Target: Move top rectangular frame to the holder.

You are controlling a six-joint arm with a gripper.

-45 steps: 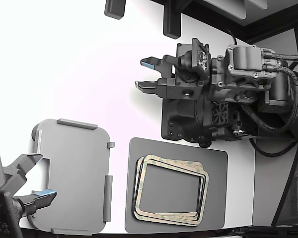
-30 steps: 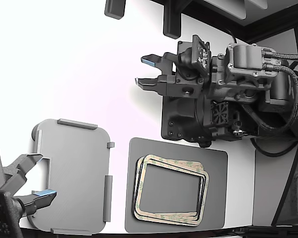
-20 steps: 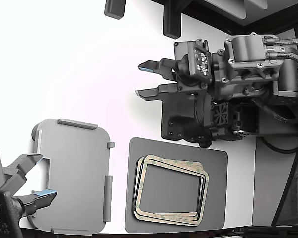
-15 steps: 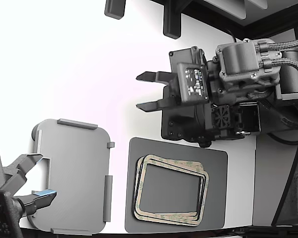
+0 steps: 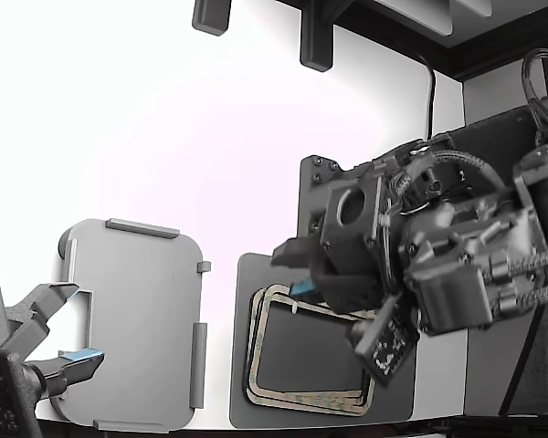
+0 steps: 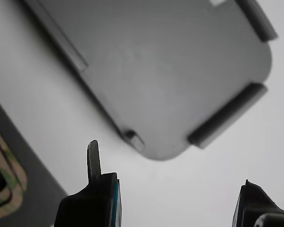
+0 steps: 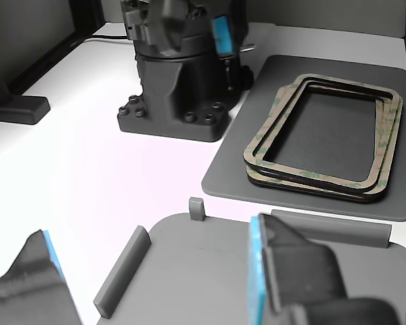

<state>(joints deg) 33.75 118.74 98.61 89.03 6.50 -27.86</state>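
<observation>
Grey holder w/ nothing in it; frames stack on mat.

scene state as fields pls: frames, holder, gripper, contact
frames: stack of beige frames; top rectangular frame uppermost, on dark grey mat
holder: holder empty, at the exterior view's left of the mat, apart from it
gripper: gripper open, nothing between its fingers, over the stack's corner nearest the holder
contact: the fingers do not touch the frame
second arm: second gripper by the holder's outer edge, open
</observation>
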